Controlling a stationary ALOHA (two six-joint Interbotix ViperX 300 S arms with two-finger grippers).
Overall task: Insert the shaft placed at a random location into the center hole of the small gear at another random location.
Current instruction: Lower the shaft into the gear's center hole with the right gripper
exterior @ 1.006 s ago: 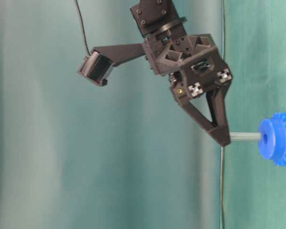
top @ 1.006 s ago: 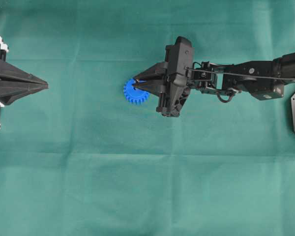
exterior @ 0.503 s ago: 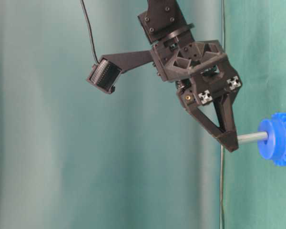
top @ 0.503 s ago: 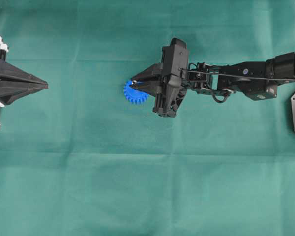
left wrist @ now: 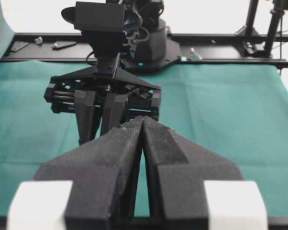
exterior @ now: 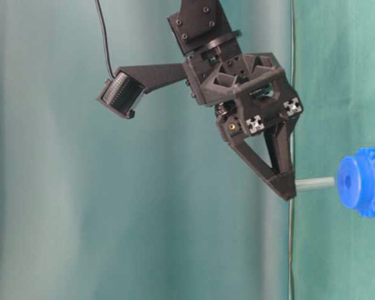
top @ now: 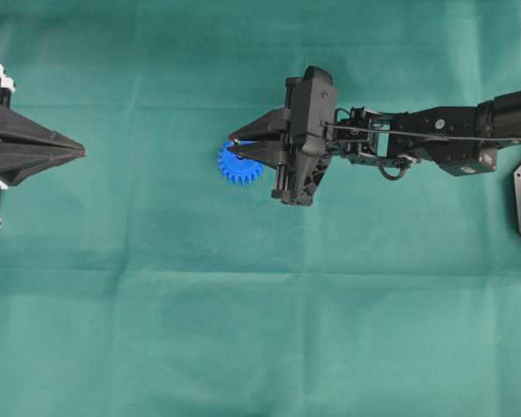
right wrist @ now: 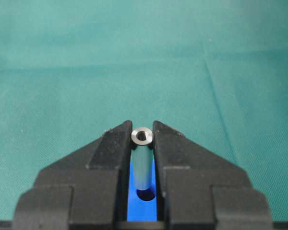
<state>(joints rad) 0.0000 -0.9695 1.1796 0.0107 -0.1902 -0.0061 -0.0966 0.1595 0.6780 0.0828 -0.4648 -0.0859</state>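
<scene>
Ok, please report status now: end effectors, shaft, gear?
Right end effector shut on shaft. Left end effector shut, parked, empty. Shaft over small gear, lower tip at center hole. Nothing in the way.

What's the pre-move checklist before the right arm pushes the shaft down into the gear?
1. Shaft clamped between right gripper fingers: ok.
2. Shaft tip in center hole of the small gear: cannot tell; table-level view shows a slight gap between shaft and hub.
3. Shaft square to the gear face: not quite, looks slightly tilted in table-level view.
4. Gear lying flat on the green cloth: ok.
5. Left gripper shut and parked clear: ok.
</scene>
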